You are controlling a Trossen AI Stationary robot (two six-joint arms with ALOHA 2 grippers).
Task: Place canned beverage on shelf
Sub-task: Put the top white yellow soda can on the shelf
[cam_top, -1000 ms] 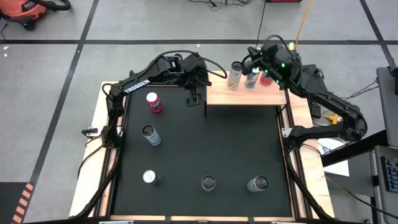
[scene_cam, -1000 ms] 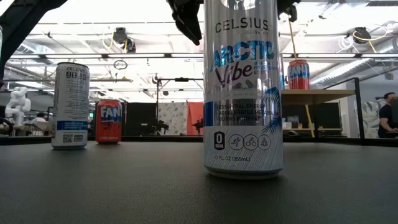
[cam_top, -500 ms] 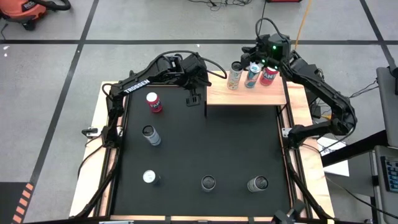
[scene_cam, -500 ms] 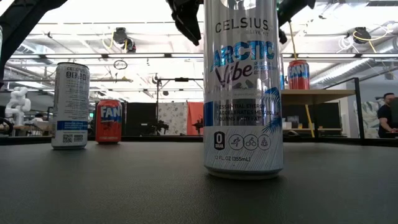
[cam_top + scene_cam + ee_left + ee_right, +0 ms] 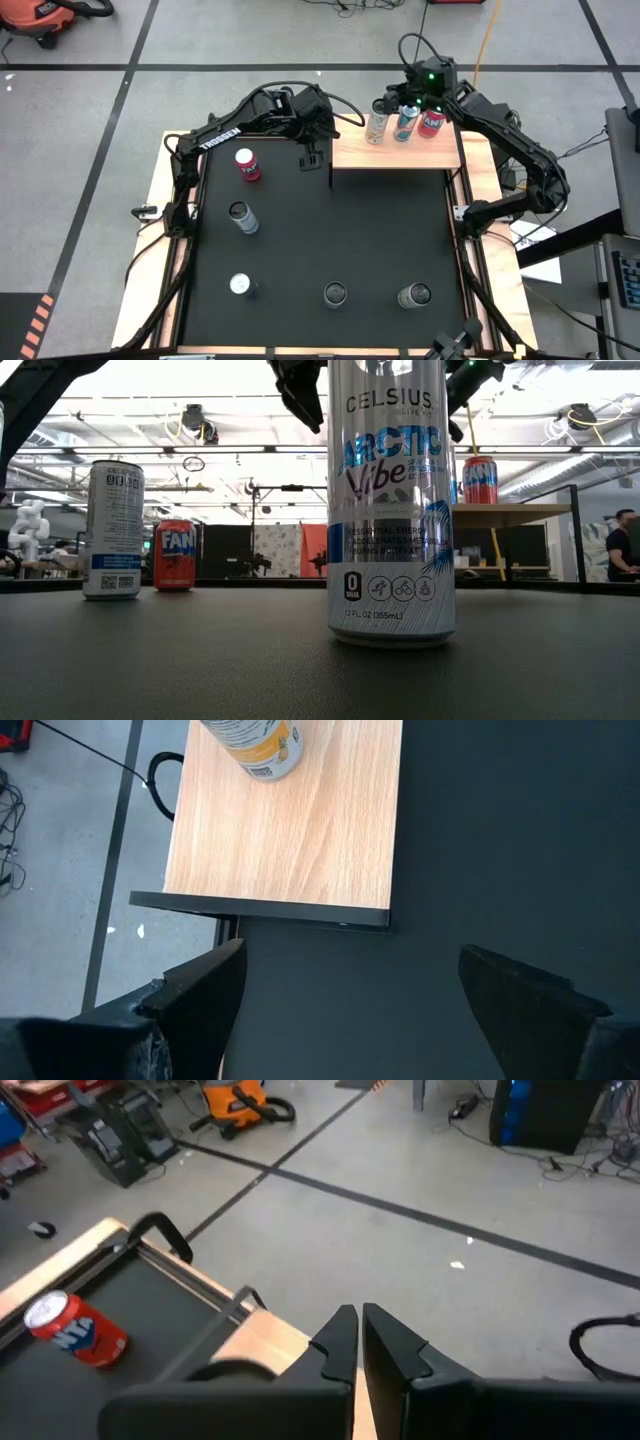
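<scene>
The overhead camera looked straight down on the whole black mat point(image 5: 330, 240), while the low one sat at mat level, nose-close to a tall silver can point(image 5: 391, 500), facing the room. The left wrist camera peered down at the wooden shelf point(image 5: 300, 830), also seen from above, and the right wrist camera looked out over the floor.

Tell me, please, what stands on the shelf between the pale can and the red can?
In the high view, a blue-and-white can stands between the pale can and the red can on the shelf.
</scene>
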